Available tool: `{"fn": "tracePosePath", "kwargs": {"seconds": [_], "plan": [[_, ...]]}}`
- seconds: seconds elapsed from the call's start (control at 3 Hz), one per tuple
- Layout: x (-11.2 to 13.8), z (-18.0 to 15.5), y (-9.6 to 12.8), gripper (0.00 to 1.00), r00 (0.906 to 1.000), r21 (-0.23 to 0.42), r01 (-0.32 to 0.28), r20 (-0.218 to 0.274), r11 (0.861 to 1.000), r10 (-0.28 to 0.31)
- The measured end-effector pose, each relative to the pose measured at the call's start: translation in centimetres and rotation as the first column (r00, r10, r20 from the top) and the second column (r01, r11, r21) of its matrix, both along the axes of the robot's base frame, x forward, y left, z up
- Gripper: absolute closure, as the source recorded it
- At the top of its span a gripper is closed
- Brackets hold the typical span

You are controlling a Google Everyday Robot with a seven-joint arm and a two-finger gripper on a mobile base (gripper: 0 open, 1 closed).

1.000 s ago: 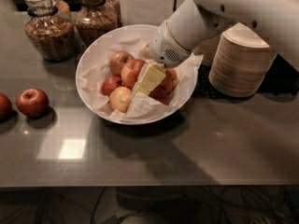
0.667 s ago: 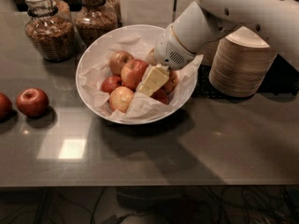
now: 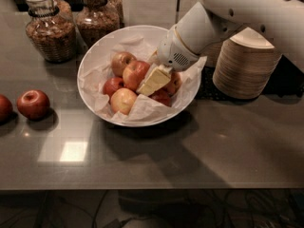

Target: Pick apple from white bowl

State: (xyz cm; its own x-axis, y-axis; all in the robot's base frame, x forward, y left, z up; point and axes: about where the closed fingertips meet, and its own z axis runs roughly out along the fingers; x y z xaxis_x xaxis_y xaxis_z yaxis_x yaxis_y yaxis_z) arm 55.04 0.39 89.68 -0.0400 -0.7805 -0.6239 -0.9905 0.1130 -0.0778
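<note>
The white bowl stands in the middle of the dark counter, lined with crumpled white paper. Several red and yellow apples lie in it. My gripper reaches down into the bowl from the upper right. Its pale yellow tip rests among the apples, against the one in the middle and over a red apple at the right. The white arm hides the bowl's far right rim.
Two red apples lie on the counter at the left edge. Two glass jars of granola stand behind the bowl. A stack of beige disposable bowls stands to the right, close to the arm.
The arm has shifted slightly to the right. The gripper tip stays among the apples in the bowl, and the apples have not visibly moved.
</note>
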Motion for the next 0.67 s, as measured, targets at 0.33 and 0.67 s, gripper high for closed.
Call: {"fn": "tracePosePath", "kwargs": {"seconds": [0.33, 0.67], "plan": [[0.00, 0.00, 0.00, 1.00, 1.0000, 0.000, 0.000, 0.000, 1.000, 0.000], [0.00, 0.00, 0.00, 1.00, 1.0000, 0.000, 0.000, 0.000, 1.000, 0.000]]}}
